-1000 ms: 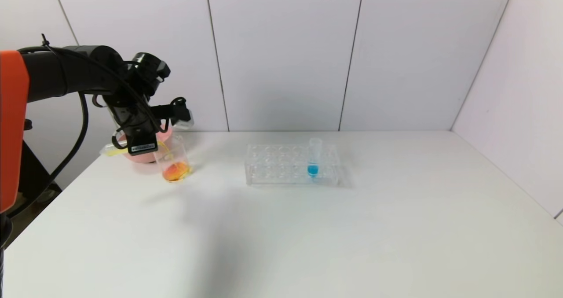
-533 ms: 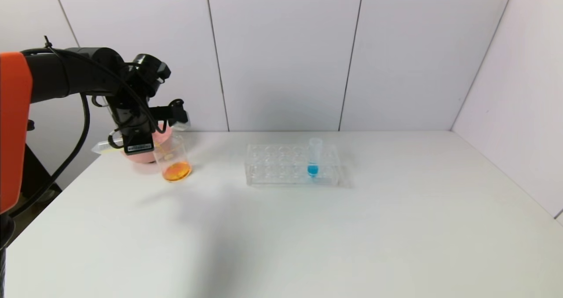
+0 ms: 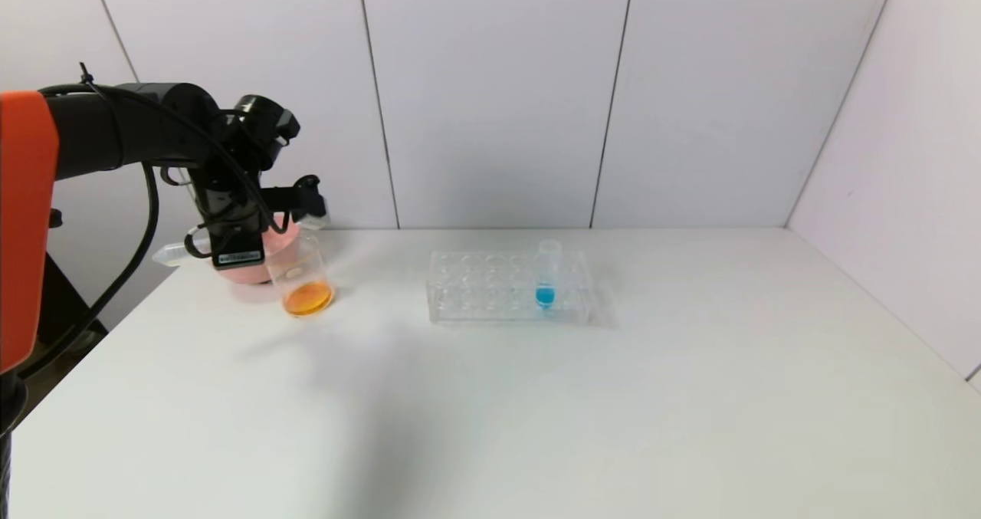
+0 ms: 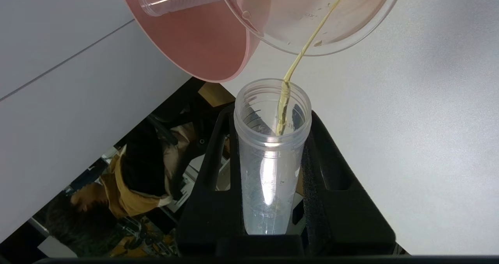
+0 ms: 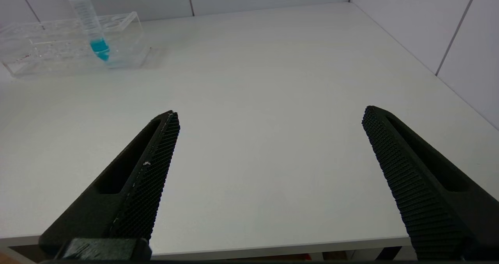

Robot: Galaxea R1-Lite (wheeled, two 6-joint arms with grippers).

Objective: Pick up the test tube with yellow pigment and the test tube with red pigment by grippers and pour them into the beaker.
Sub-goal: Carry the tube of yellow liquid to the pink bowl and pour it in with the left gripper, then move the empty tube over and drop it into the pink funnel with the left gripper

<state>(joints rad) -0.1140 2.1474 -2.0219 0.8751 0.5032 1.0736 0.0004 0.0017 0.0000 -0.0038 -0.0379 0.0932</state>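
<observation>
Left hand (image 4: 269,201), clamped on the clear conical plastic test tube with yellow pigment (image 4: 271,166), holds it tipped at the small clear cylindrical beaker (image 3: 300,274). The stream seen a second ago has thinned to a trailing thread; the tube looks nearly empty and orange liquid fills the beaker's base, so pouring seems almost complete. Right hand (image 5: 269,186) idles well apart from the beaker, fingers spread.

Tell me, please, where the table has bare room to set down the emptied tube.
Bare table runs right of the tube rack, in front of it, and between it and the beaker. It is crowded at the back left: left gripper, beaker, pink bowl.
</observation>
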